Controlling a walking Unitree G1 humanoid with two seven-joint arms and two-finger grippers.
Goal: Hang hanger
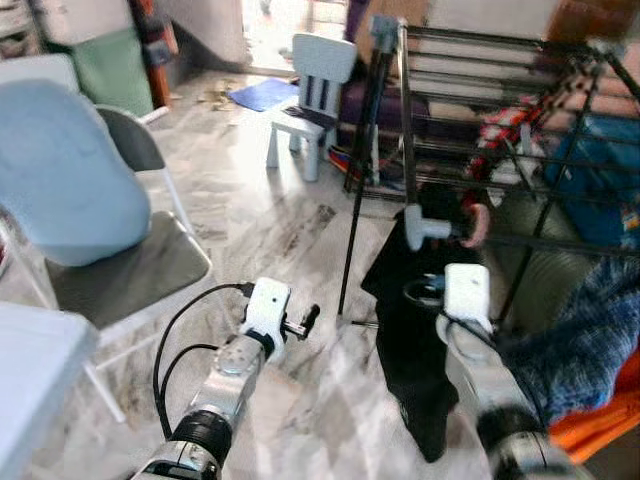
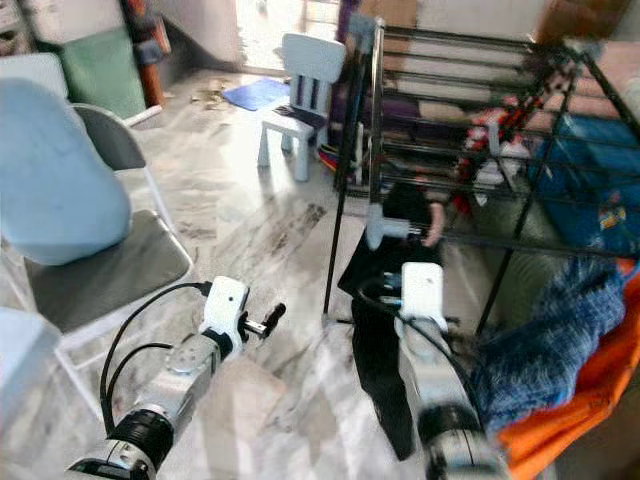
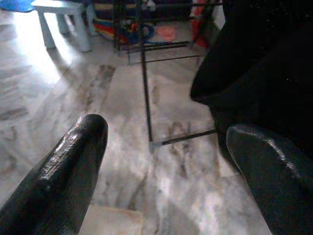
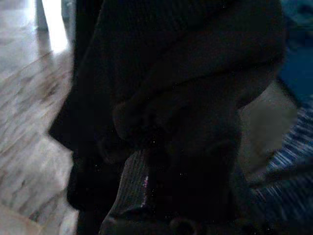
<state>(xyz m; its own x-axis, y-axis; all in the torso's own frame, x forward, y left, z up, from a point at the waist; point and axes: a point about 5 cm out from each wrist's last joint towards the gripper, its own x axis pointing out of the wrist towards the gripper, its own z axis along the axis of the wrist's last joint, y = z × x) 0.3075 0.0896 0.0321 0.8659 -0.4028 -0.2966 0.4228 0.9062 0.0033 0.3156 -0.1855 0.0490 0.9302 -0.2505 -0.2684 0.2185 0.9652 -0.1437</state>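
Note:
A black garment hangs down in front of the black metal drying rack. At its top is a pink hook close to the rack's front rail; whether the hook is on the rail is unclear. My right gripper reaches up to the garment's top from behind its white wrist housing, its fingers hidden. The right wrist view is dark with black cloth. My left gripper is open and empty over the marble floor, left of the garment.
A grey folding chair with a blue cushion stands at the left. A small pale blue chair is farther back. Blue knitted cloth over orange fabric lies at the right. A white surface is at the lower left.

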